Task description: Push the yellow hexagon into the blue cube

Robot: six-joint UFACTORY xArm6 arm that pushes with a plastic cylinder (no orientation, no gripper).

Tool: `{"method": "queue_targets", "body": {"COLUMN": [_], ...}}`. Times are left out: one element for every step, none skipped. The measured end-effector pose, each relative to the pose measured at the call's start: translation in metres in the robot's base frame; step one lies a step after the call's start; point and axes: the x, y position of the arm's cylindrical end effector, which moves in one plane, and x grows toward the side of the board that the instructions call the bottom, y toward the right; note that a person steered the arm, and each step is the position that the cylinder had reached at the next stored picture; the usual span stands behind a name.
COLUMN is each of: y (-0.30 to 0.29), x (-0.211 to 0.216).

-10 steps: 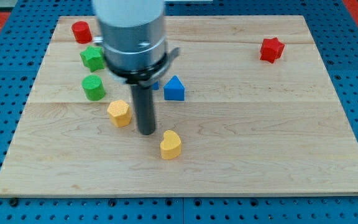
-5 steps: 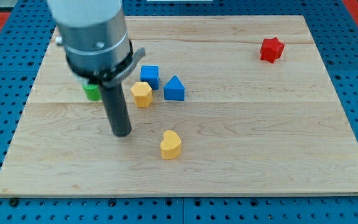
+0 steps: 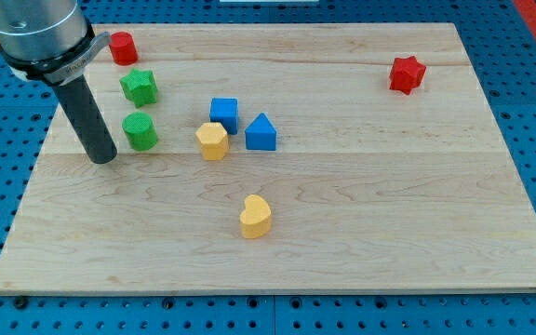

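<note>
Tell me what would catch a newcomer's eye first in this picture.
Most striking is the big grey arm at the view's top left, its dark rod ending at my tip, just left of the green cylinder. Next comes the tight cluster near the middle: the yellow hexagon pressed against the blue cube, with the blue triangular block beside them. A lone red star sits far off at the view's top right.

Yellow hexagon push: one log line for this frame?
yellow hexagon touching blue cube | my tip at view's left, beside green cylinder, clear of hexagon | no contact
</note>
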Motion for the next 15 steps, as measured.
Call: {"method": "queue_targets", "body": {"y": [-0.006, -0.006, -0.006, -0.005, 0.006, 0.008, 0.019, 0.032, 0.046, 0.047, 0.026, 0.023, -0.008, 0.013, 0.071], "x": [-0.002, -0.009, -0.009, -0.009, -0.009, -0.008, -0.006, -0.006, -0.006, 0.000, -0.011, -0.007, -0.025, -0.074, -0.109]}}
